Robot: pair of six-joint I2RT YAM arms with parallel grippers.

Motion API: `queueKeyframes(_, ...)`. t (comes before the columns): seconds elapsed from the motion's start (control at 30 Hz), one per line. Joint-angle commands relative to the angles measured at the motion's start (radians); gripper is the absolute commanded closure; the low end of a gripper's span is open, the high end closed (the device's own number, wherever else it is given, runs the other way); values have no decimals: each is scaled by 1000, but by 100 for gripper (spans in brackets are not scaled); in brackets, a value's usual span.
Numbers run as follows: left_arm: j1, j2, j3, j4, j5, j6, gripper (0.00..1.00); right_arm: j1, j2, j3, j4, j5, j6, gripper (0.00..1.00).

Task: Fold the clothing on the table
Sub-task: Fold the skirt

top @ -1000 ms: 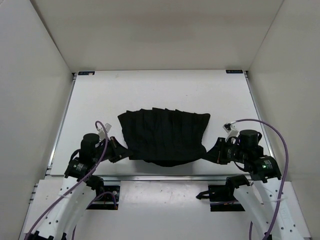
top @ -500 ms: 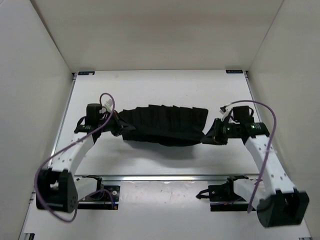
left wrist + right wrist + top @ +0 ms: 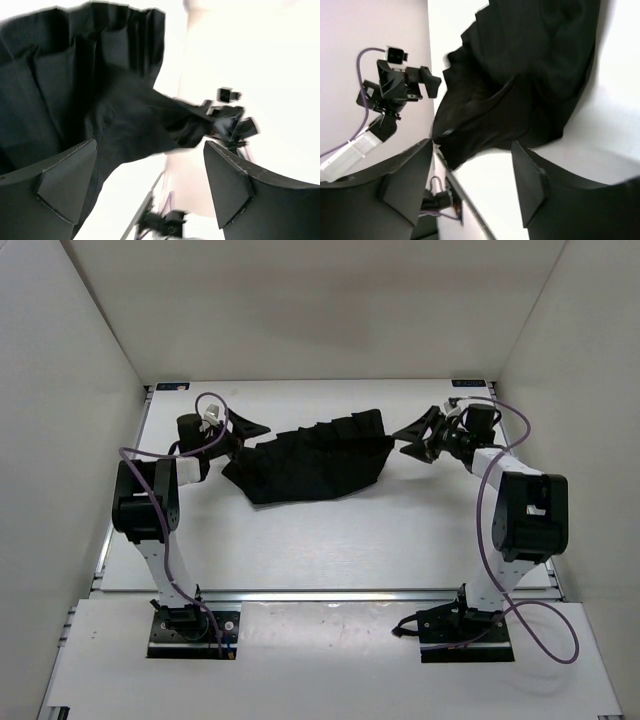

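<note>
On the far half of the tabletop (image 3: pixel 330 540), the clothing (image 3: pixel 312 455) lies in a loose, bunched band running left to right, between the two end effectors. It is black with fine pleat ridges. Its upper edge is uneven and rises toward the right, and its lower left part sags into a wider lobe toward the near side.

The left end effector (image 3: pixel 252 437) points right at the garment's left end, with both jaws spread wide. In the left wrist view, the two fingers (image 3: pixel 65 185) stand far apart at the bottom corners of the picture, and nothing is pinched between them. The clothing (image 3: pixel 100 100) sits beyond the tips, motion-blurred, with the right arm visible past it.

The right end effector (image 3: pixel 412 435) points left at the garment's right end, and its jaws are parted too. In the right wrist view, the fingers (image 3: pixel 405 185) frame an open gap, and the clothing (image 3: pixel 530 75) lies beyond the tips, not clamped. From the top view I cannot tell whether either fingertip grazes the fabric.

Both arms reach well forward from their bases at the near edge, and a purple cable (image 3: pixel 490 510) loops along the right one.
</note>
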State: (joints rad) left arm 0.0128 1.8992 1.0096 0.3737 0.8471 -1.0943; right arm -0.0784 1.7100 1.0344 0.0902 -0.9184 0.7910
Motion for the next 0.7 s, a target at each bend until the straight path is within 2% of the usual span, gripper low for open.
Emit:
queueKeyframes(0.0,18,-20,-26,401,86,-248,1,23,28,123,174,-18,-28,37)
queueKeyframes(0.1,13,-54,-78,360,86,-187,1,52,57,159,48,53,-194,35)
queueKeyframes(0.23,9,-74,-59,223,86,-41,1,65,54,130,17,108,-263,36)
queueKeyframes(0.33,-56,-78,56,-145,-4,292,1,72,50,159,-56,151,-314,36)
queueKeyframes(0.43,-111,-77,174,-413,-194,512,2,72,34,168,-89,183,-341,37)
queueKeyframes(0.5,-158,-60,225,-505,-305,571,3,89,14,164,-119,219,-358,37)
queueKeyframes(0.53,-172,-52,251,-527,-344,583,9,100,7,152,-122,220,-372,37)
queueKeyframes(0.6,-200,-43,267,-538,-387,582,33,104,-3,150,-127,260,-383,37)
queueKeyframes(0.63,-212,-46,271,-529,-411,590,86,108,-6,136,-135,251,-383,37)
queueKeyframes(0.67,-220,-55,256,-503,-449,609,99,106,-3,141,-135,253,-383,37)
